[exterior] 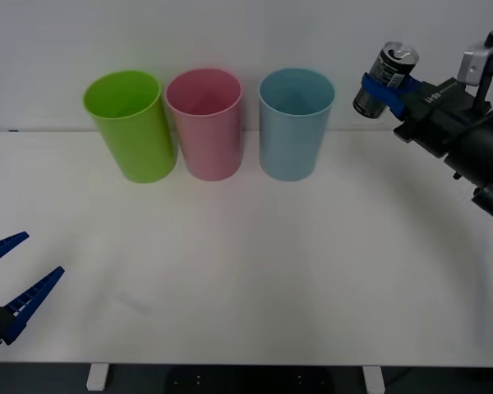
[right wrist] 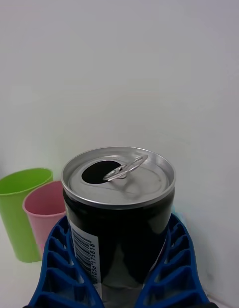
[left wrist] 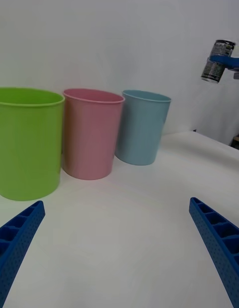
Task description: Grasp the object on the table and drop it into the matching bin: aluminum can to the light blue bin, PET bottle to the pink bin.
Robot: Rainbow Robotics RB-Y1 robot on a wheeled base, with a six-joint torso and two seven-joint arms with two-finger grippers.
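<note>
Dark grey-black, with its silver top and pull tab showing, the aluminum can (exterior: 385,80) is hanging in the air above the table (exterior: 312,271), clamped between the blue ribbed fingers of the right gripper (exterior: 384,89), tilting slightly and sitting to the right of the light blue bin (exterior: 295,123) well above its rim height. That bin is standing at the far side of the table, with the pink bin (exterior: 205,122) just to its left and a lime green bin (exterior: 131,125) further left. At the near left corner, the left gripper (exterior: 10,283) is hovering well above the table with its fingers spread apart, holding nothing.
</note>
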